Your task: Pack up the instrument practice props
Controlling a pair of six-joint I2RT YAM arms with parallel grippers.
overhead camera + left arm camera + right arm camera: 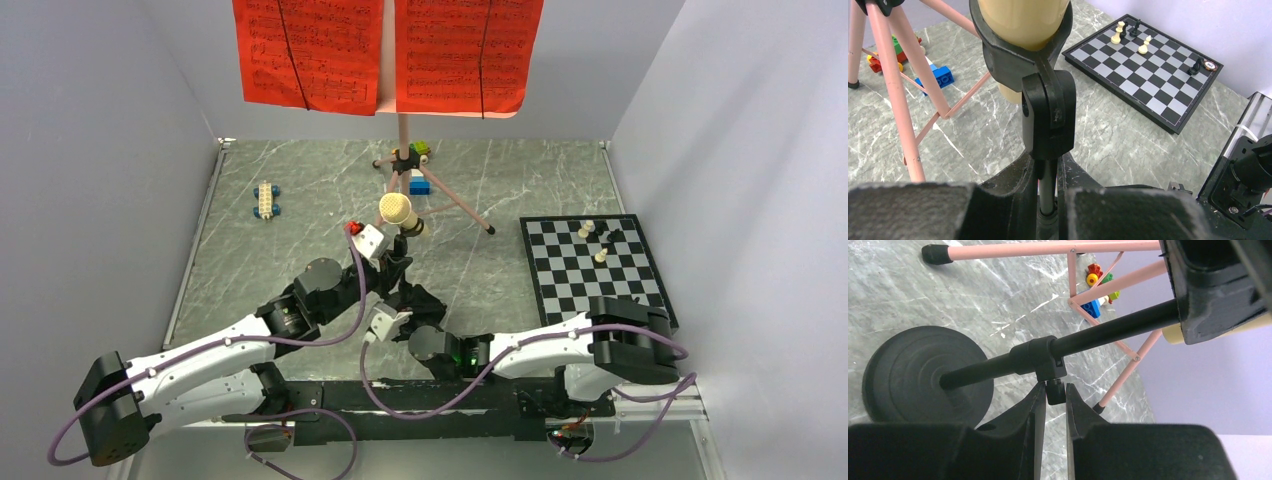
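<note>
The pink tripod music stand (403,128) stands at the back with red sheet-music pages (310,50) on its desk. Its legs also show in the left wrist view (895,90) and the right wrist view (1048,249). The beige foam-headed microphone (396,210) sits in the clip of the small black mic stand (1048,115). My left gripper (398,262) is shut on the stand's thin pole (1049,170). My right gripper (1055,395) is shut on the small knob under the pole's collar, well above the round base (923,375).
A chessboard (595,270) with a few pieces lies at the right, also in the left wrist view (1148,75). A toy block car (265,198) sits back left. Coloured blocks (418,180) lie between the tripod legs. Grey walls close three sides.
</note>
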